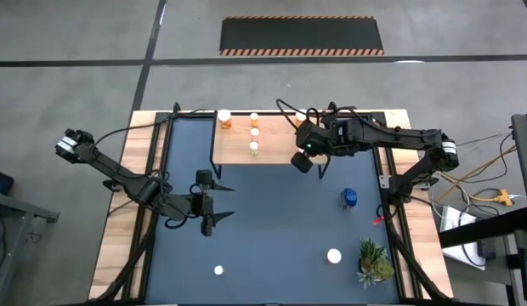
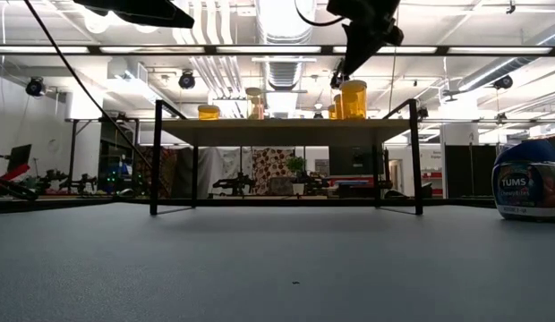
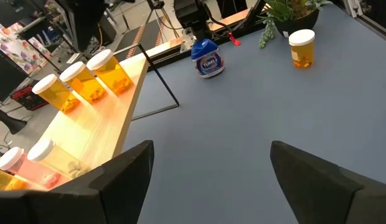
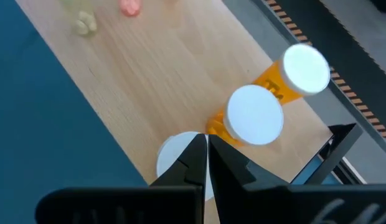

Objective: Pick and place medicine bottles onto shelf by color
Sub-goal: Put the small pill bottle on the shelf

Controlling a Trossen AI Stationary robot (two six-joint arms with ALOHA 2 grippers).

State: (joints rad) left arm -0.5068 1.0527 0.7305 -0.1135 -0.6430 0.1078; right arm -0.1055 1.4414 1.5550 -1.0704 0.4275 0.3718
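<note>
The wooden shelf [image 1: 279,150] stands at the far side of the blue mat. Small bottles [image 1: 254,133] and a larger orange one [image 1: 223,117] stand on its left part. My right gripper [image 4: 205,152] is shut above the shelf's right end, over a white cap [image 4: 173,157]. Beside that cap stand two more orange, white-capped bottles [image 4: 254,119] [image 4: 305,67]. The blue bottle [image 1: 348,198] stands on the mat. Two white-capped bottles [image 1: 334,255] [image 1: 218,270] stand near the table's near edge. My left gripper [image 1: 210,204] hangs open over the mat's left half. My right gripper points down from above at the white cap [image 4: 173,157] of an orange bottle [image 2: 354,100] standing upright on the shelf's right end. I cannot tell whether the shut fingers touch the cap.
A small green plant [image 1: 374,262] stands at the near right corner of the mat, close to one white-capped bottle. The shelf's thin black legs [image 2: 157,161] rise from the mat. The mat's middle [image 1: 280,221] lies bare between both arms.
</note>
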